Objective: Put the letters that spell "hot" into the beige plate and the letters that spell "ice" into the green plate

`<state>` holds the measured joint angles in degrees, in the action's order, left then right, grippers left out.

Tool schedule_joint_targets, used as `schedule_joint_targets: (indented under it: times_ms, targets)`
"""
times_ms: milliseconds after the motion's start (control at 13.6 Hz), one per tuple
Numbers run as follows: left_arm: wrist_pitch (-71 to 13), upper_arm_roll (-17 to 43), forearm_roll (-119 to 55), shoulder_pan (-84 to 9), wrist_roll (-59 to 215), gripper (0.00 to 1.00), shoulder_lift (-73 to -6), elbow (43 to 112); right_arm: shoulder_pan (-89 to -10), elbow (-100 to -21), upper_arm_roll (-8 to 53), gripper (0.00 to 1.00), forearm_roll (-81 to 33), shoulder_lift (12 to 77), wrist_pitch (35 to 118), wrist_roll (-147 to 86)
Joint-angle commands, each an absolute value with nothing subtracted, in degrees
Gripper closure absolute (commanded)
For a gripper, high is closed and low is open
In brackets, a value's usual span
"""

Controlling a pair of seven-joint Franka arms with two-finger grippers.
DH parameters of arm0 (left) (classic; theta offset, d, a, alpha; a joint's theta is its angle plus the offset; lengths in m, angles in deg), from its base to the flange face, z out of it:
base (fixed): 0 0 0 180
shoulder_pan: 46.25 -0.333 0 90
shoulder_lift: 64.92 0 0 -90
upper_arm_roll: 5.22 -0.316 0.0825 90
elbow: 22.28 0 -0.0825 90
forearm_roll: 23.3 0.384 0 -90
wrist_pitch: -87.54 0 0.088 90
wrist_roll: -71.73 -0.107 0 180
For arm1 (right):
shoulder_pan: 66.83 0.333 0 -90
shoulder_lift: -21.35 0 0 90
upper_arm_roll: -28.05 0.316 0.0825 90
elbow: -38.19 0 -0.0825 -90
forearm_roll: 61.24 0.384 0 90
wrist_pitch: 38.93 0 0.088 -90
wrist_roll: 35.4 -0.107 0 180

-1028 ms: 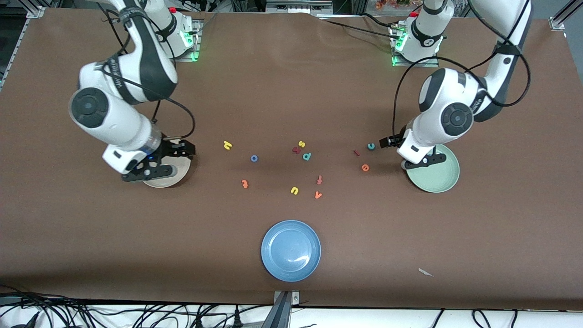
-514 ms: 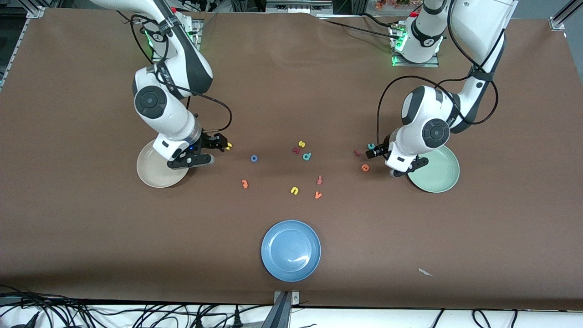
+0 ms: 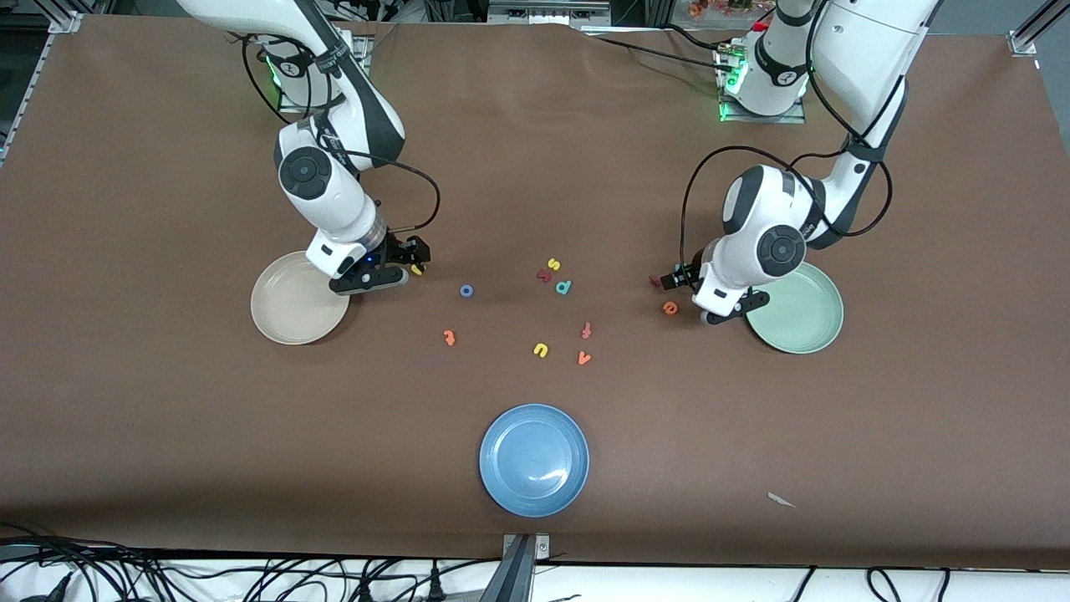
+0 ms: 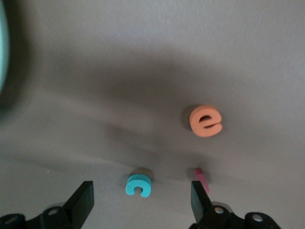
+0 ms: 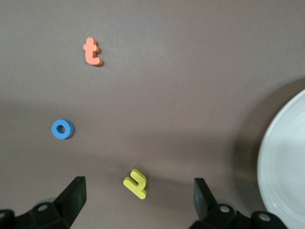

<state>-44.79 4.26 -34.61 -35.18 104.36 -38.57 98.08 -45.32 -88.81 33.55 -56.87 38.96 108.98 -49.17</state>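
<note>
My right gripper (image 3: pixel 416 257) hangs open low over the yellow h (image 5: pixel 135 183), which lies between its fingers (image 5: pixel 74 193) beside the beige plate (image 3: pixel 288 322). The blue o (image 3: pixel 466 291) and orange t (image 3: pixel 450 338) lie nearer the table's middle, also seen as the o (image 5: pixel 62 129) and t (image 5: pixel 92 51) in the right wrist view. My left gripper (image 4: pixel 141 202) is open over the teal c (image 4: pixel 138 185), with the dark red i (image 4: pixel 201 175) by one finger. The orange e (image 3: pixel 670 308) lies beside the green plate (image 3: pixel 802 322).
A blue plate (image 3: pixel 534 460) sits near the front edge. Loose letters lie mid-table: a yellow s (image 3: pixel 553 264), a teal p (image 3: pixel 563 288), a redder t (image 3: pixel 587 331), a yellow u (image 3: pixel 540 350) and an orange v (image 3: pixel 584 359).
Both arms have swung from over their plates toward the table's middle. The right gripper came down over the h and the left one over the c.
</note>
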Motion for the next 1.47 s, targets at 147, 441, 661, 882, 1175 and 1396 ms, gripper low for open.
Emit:
schedule_joint_targets:
  times_ms: [147, 441, 661, 882, 1175, 1396]
  targets:
    - [-45.4, 4.1, -35.4, -34.7, 100.0, 0.14, -39.2, 100.7, -45.5, -92.6, 35.3, 0.0, -57.7, 41.3, 118.0, -50.2]
    - [-48.6, 4.1, -35.5, -34.7, 100.0, 0.24, -38.5, 100.7, -45.1, -92.7, 35.3, 0.0, -58.7, 43.3, 118.7, -50.2]
    - [-48.7, 4.1, -35.5, -34.7, 100.0, 0.25, -38.1, 100.7, -43.6, -92.7, 35.3, 0.0, -58.6, 45.0, 120.8, -50.3]
    - [-48.6, 4.1, -35.4, -34.7, 100.0, 0.34, -37.8, 100.8, -42.5, -92.8, 35.3, 0.0, -58.6, 45.8, 121.7, -51.3]
    - [-48.2, 4.0, -35.4, -34.7, 100.0, 0.45, -37.8, 101.5, -42.5, -92.9, 35.3, 0.01, -59.0, 45.7, 121.7, -51.3]
    - [-48.1, 4.1, -35.4, -34.6, 100.1, 0.64, -37.8, 101.5, -42.6, -93.2, 35.3, 0.14, -59.8, 45.7, 121.7, -51.3]
